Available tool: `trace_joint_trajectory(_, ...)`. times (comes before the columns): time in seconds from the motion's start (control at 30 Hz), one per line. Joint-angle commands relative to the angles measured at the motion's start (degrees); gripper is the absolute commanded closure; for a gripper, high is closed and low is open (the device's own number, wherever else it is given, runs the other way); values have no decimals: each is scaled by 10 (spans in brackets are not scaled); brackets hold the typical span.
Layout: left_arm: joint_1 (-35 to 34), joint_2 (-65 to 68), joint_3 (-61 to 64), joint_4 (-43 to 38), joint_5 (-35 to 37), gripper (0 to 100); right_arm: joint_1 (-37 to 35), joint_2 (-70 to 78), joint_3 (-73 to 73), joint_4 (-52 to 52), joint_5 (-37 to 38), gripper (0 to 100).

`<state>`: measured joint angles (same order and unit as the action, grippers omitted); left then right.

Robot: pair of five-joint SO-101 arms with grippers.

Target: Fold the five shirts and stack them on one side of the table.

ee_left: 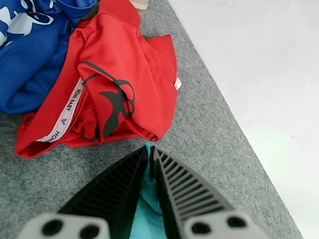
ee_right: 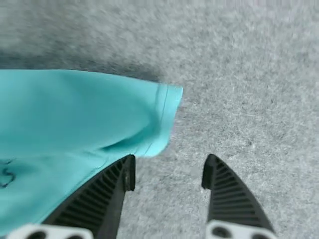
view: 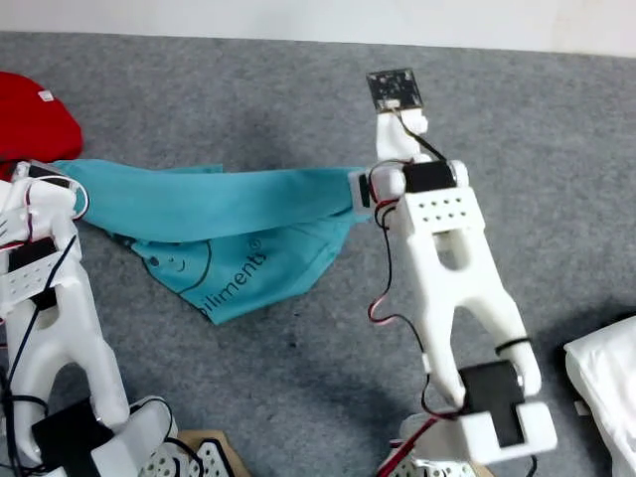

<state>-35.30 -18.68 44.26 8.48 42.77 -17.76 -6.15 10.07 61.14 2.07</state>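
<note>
Grey felt covers our table (view: 556,149), where the teal shirt (view: 229,209) spans from 9 o'clock to centre. We fear it may drag or bunch if pulled, since our right hand (ee_right: 169,167) gapes wide on nothing, the shirt's edge just beside it, while our left hand (ee_left: 149,151) pinches the other end tightly.

We note bright, even, diffuse light from above in all three views. In the high view the teal shirt (view: 219,199) casts a broad, soft shadow on the grey surface (view: 556,119) along its far side. The right wrist view shows that shadow as a darker band. In the left wrist view the white strip (ee_left: 259,99) is nearly washed out, and the red shirt (ee_left: 119,89) carries shallow fold shadows.
</note>
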Motion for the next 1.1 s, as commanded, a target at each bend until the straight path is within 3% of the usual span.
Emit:
trace_joint_trajectory(0.0, -6, -1, -3, -12, 4, 969, -32, -58, 27, 19, -1, 764)
trace_joint_trajectory(0.2, -6, -1, -3, -12, 4, 969, -114, -95, 180, -44, -1, 764)
trace_joint_trajectory(0.43, -6, -1, -3, -12, 4, 969, -108, -87, 244, -177, -44, 764)
trace_joint_trajectory(1.07, -2, 0, 12, -14, 4, 969, -78, 163, 77, -206, -44, 766)
